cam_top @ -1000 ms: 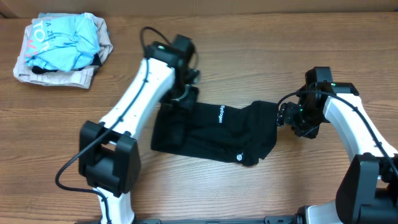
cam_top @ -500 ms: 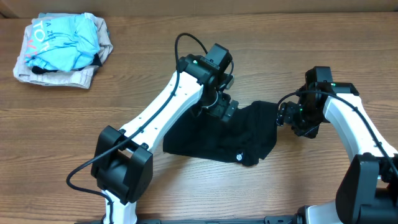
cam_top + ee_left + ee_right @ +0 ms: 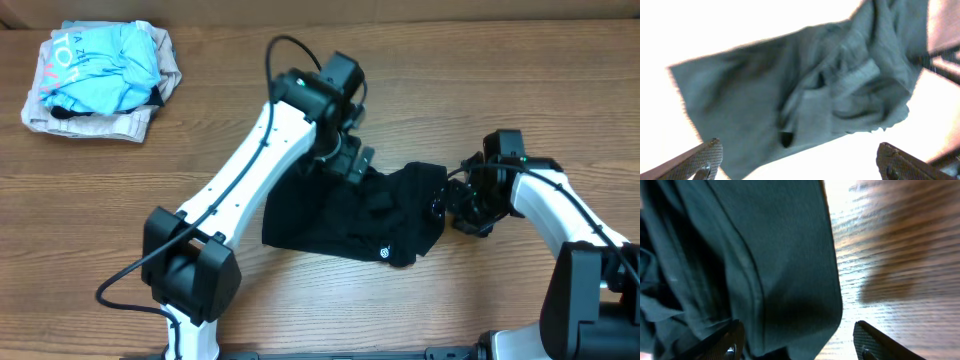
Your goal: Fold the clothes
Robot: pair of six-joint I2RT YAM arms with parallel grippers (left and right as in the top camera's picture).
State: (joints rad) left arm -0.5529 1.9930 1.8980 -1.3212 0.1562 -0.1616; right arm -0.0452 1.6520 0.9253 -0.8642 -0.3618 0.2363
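- Clothes [image 3: 330, 215]: a black garment lies mid-worktop [image 3: 500, 100], in a rough block. The left part is fairly flat and the right part is rumpled, with loose folds stacked up. A small round white label [image 3: 385, 253] shows at the near edge.
- Left tool [image 3: 354, 163]: it hangs over the far edge of the clothes. In the wrist view its fingers [image 3: 707, 157] are spread wide with nothing between them, and the cloth sits below them.
- Right tool [image 3: 444, 203]: it sits at the right edge of the clothes. In the wrist view it is spread too. The right hem of the clothes [image 3: 790, 270] runs between its fingers [image 3: 732, 340] but is not pinched. I cannot tell whether a finger touches the cloth.
- Off-task: a light-blue shirt [image 3: 105, 60] lies on a beige garment [image 3: 90, 122] at the far left, well apart from the work.
- Step (judgement): mid-fold and between grasps. Neither tool holds cloth, and the right side is not yet laid flat.
- Next (judgement): the right tool needs to press together on the hem it straddles, taking the whole layered edge. It would then lift low and carry that edge left over the flat part. The left tool would move away from the clothes, to the left.
- Watch: the rumpled layers could separate if only the top ply is caught.
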